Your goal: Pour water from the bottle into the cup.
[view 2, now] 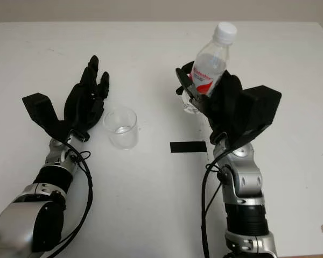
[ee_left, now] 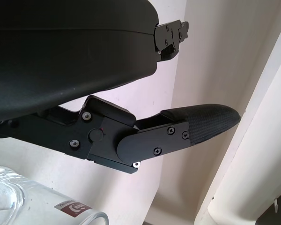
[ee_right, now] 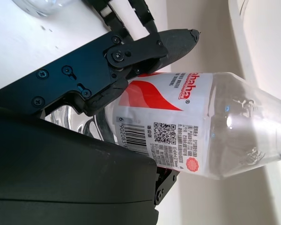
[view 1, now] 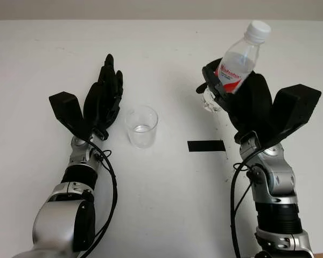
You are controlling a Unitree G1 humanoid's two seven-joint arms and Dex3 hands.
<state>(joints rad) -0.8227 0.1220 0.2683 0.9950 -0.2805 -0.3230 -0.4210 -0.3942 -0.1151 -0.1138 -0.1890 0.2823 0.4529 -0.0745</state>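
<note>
Gripping the bottle (view 1: 238, 63) around its red-and-white label, your right hand (view 1: 242, 97) has it lifted off the table (view 1: 161, 204), white cap still on, neck leaning toward the far right corner. Your cup (view 1: 141, 126) stands upright near the table's middle, a little water in it, well apart from the bottle. Your left hand (view 1: 104, 97) is open, holding nothing, just beside the cup on its left.

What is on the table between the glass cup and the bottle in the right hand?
In the left eye view, a strip of black tape lies on the white table between the cup and the bottle held by the right hand.
</note>
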